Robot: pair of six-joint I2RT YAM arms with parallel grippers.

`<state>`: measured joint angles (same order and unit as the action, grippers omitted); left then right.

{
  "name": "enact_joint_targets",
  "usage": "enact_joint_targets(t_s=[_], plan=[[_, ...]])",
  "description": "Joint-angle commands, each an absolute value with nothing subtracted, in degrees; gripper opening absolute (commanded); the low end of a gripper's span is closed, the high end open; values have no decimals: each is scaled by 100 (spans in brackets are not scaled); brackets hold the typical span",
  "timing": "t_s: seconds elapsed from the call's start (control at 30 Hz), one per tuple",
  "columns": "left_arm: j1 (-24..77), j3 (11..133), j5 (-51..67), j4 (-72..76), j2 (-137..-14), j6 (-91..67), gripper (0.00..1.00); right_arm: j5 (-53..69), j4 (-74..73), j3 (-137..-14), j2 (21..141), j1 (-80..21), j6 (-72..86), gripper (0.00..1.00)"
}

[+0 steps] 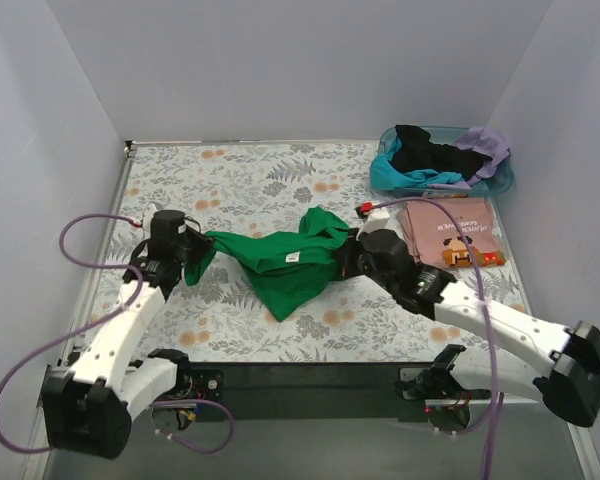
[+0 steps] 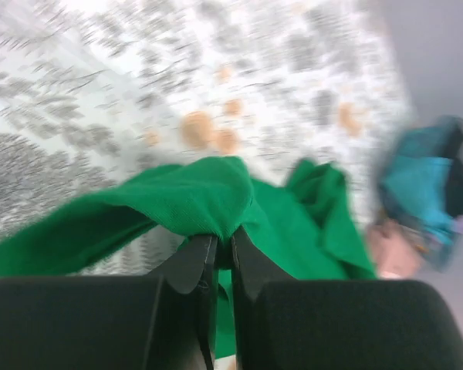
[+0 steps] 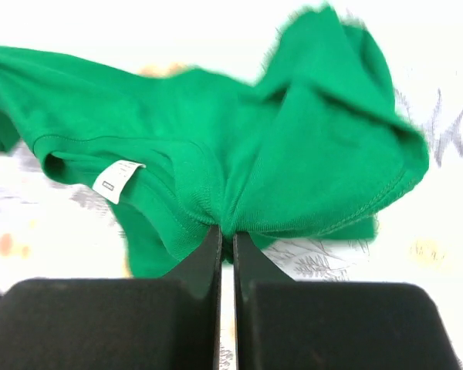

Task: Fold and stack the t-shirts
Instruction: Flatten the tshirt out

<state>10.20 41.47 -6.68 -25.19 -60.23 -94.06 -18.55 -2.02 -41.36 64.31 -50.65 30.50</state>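
The bright green t-shirt (image 1: 280,270) hangs crumpled above the middle of the flower-patterned table (image 1: 230,170), stretched between the two arms. The left gripper (image 2: 224,240) is closed tight on a raised fold at the shirt's left end, and the cloth drapes over its tips. The right gripper (image 3: 226,235) is likewise pinched together on bunched cloth at the right end, where stitched edges gather. A small white label (image 3: 117,179) shows inside the neck opening. The salmon-pink t-shirt (image 1: 450,232) lies flat at the right with its printed graphic up. It sits just in front of a bin (image 1: 502,182) holding a heap of black, teal and lavender t-shirts (image 1: 430,158).
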Motion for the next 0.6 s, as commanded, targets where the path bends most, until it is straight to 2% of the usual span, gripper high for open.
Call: enact_joint_targets(t_s=[0.0, 0.17, 0.3, 0.47, 0.57], plan=[[993, 4438, -396, -2680, -4959, -9281, 0, -1504, -464, -4437, 5398, -5089, 2514, 1], [993, 5665, -544, -3347, -3975, -9246, 0, -1529, -1177, -5421, 4327, -5089, 2171, 1], [1002, 6687, -520, -3744, -3675, -9141, 0, -1223, -1590, -6282, 3860, -5089, 1882, 1], [993, 7435, -176, -3656, -3437, -9105, 0, -371, -1810, -7109, 3788, -5089, 1828, 1], [1002, 7611, -150, -3691, -3410, -9088, 0, -194, -1854, -7093, 3753, -5089, 1898, 1]])
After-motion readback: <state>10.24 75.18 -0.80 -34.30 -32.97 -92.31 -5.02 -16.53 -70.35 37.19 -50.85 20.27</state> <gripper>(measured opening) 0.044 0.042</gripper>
